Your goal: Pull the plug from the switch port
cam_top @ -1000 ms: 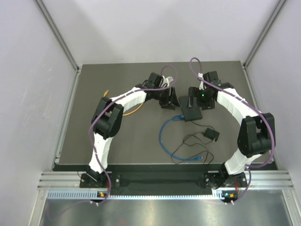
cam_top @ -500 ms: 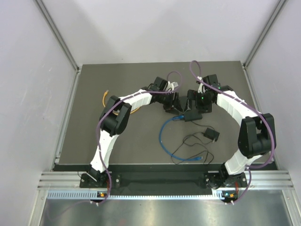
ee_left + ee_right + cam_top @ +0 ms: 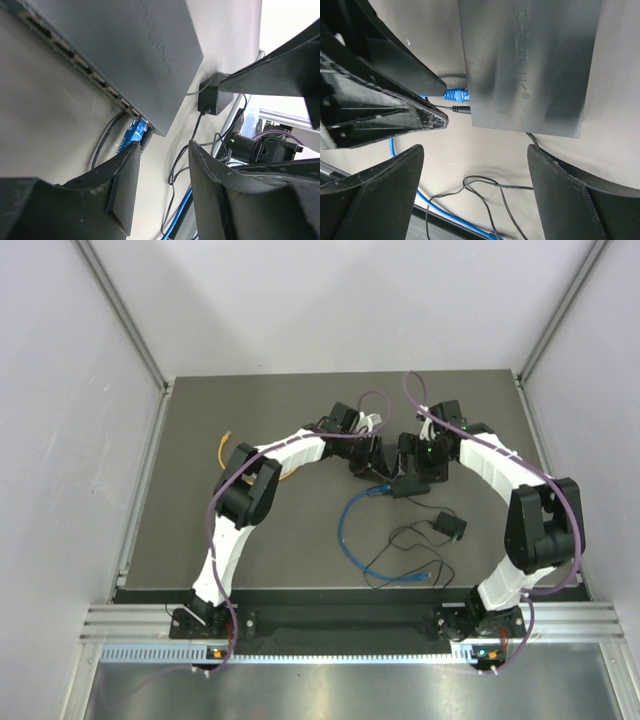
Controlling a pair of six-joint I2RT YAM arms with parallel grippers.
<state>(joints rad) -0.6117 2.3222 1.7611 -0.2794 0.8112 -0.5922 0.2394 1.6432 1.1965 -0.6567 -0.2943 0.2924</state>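
The switch [image 3: 409,486] is a flat matte-black box on the mat, partly under my right gripper [image 3: 418,466]. It fills the top of the left wrist view [image 3: 125,45] and of the right wrist view [image 3: 530,65]. A blue plug [image 3: 134,134] sits in the port at the box's corner, and it also shows in the right wrist view [image 3: 456,94] above a black power plug [image 3: 461,110]. My left gripper [image 3: 162,150] is open, its left fingertip [image 3: 131,152] just beside the blue plug. My right gripper [image 3: 472,150] is open wide and empty above the box's near edge.
The blue cable [image 3: 345,530] loops toward the front edge of the table. A small black adapter [image 3: 450,526] with a thin black wire lies to the right of it. A yellow cable [image 3: 224,448] lies at the left. The two grippers stand close together.
My left gripper has moved right, close to the blue plug at the switch. My right gripper has shifted over the switch and now hides part of it.
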